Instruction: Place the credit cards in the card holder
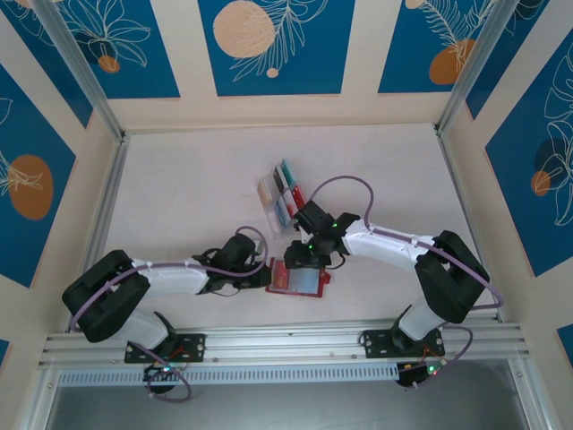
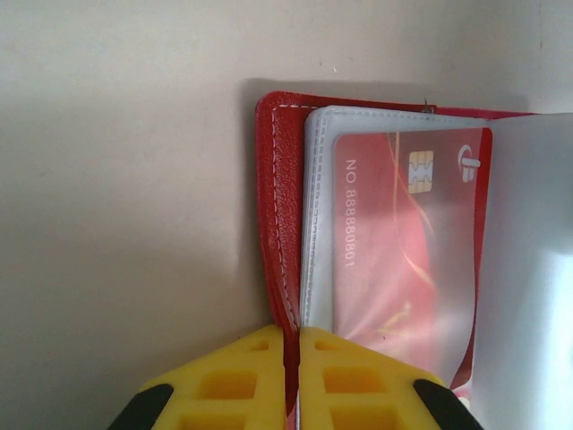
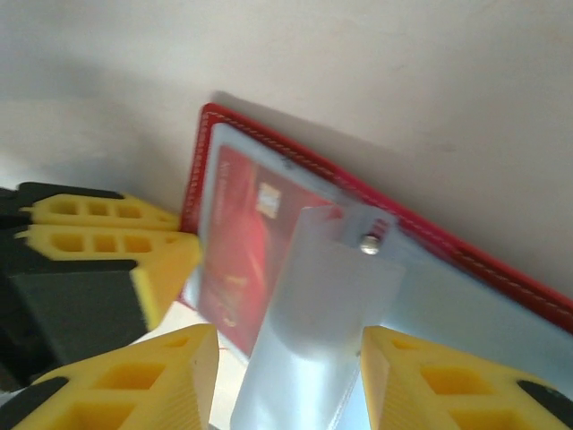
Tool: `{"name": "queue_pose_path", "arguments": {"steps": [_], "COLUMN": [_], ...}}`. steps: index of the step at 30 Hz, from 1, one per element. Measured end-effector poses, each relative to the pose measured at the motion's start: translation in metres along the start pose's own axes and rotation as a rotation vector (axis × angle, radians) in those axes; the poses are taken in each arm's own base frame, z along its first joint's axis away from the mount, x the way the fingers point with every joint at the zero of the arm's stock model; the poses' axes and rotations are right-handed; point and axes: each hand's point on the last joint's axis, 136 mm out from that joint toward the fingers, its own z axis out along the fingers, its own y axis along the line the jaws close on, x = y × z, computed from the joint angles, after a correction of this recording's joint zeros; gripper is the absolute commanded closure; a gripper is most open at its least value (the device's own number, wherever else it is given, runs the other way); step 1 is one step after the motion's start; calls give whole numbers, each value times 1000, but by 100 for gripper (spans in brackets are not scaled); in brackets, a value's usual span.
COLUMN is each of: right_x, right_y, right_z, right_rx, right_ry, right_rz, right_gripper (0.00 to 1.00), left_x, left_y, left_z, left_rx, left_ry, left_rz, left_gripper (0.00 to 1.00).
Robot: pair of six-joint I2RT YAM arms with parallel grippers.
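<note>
Two arms meet at card holder (image 1: 298,279), near edge of surface (image 1: 179,179). Left fingers (image 2: 242,381) pinched shut on its red left cover. Right fingers (image 3: 161,376) half apart astride raised clear sleeve (image 3: 313,322); grip cannot tell. Red card (image 2: 403,260) sleeved. Other credit cards (image 1: 282,193) in rack (image 1: 269,208) just beyond holder, nearer right arm.

top: overhead, far | wrists: close, facing card holder (image 2: 273,224), shared

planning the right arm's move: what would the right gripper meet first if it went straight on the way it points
Likely the clear sleeve standing between the fingers of the right gripper; the card holder lies just behind it, though depth is unclear.
</note>
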Motion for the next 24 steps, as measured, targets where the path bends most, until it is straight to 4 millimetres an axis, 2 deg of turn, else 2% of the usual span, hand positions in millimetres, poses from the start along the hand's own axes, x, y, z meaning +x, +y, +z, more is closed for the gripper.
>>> {"name": "queue_pose_path", "arguments": {"steps": [12, 18, 24], "right_x": [22, 19, 13], "right_y": [19, 22, 28], "right_z": [22, 35, 46], "right_rx": [-69, -73, -95], "right_ry": [80, 98, 108], "right_rz": [-6, -3, 4], "right_gripper": [49, 49, 48], "left_x": [0, 7, 16], "left_y": [0, 1, 7], "left_z": [0, -7, -20], "left_rx": [1, -16, -51], "left_ry": [-1, 21, 47], "left_rz": [1, -2, -16], "left_gripper": [91, 80, 75]}}
